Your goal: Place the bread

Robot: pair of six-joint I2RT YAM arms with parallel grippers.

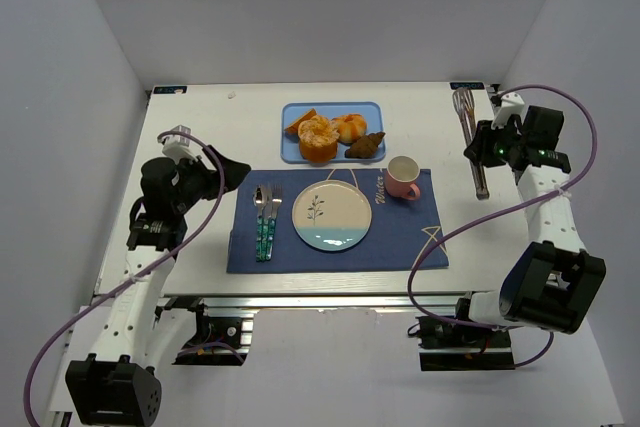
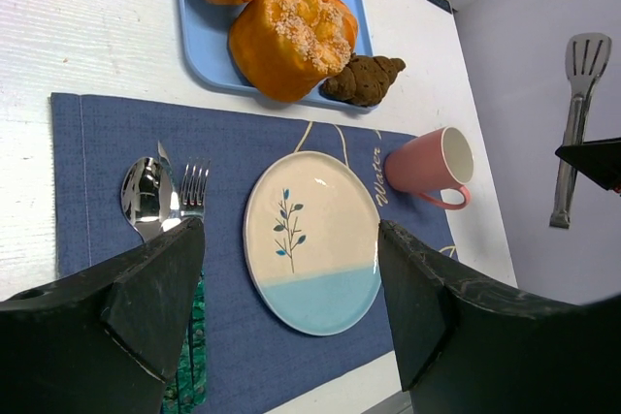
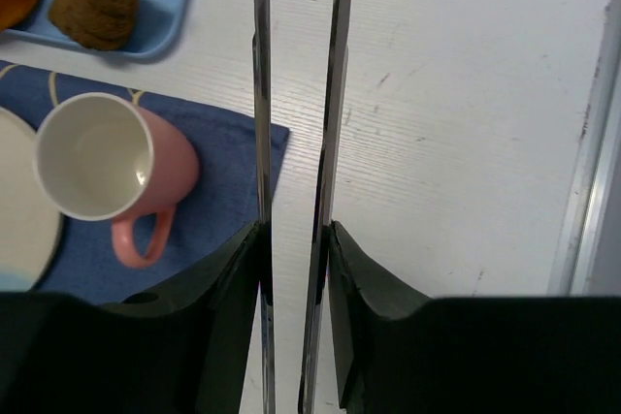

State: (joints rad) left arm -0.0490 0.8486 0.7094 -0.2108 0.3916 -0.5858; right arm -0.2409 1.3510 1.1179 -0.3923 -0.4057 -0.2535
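Tabletop (image 1: 200, 117) of white boards, seen from above, with a navy blue fabric placemat (image 1: 400, 237) at its near middle. On the placemat lie a round ceramic plate (image 1: 331, 214), cream with a pale blue lower band and a small leafy sprig, a pink mug with a white inside (image 1: 402, 177) to the plate's right, and a metal spoon and fork with teal handles (image 1: 266, 217) side by side to its left.

Just behind the placemat sits a light blue rectangular tray (image 2: 209, 41). The small dark brown ridged croissant-like bread (image 1: 366, 145) rests at the tray's near right corner. It touches a large round orange-golden sugared bun (image 1: 318, 139) and partly overhangs the tray's rim. An orange wedge-shaped piece (image 1: 300, 123) lies at the tray's far left.

The left gripper (image 2: 289, 239) hovers over the left side of the placemat. Its dark fingers are spread wide and hold nothing, and they frame the plate in the wrist view.

Long metal tongs with a slotted head (image 1: 466, 112) are held in the air above the table's right side, well apart from the bread. The right gripper (image 3: 294, 235) is at the tongs. Its two fingers press against the outer sides of the two thin metal arms and clasp them narrowly. The tongs are lifted off the table.
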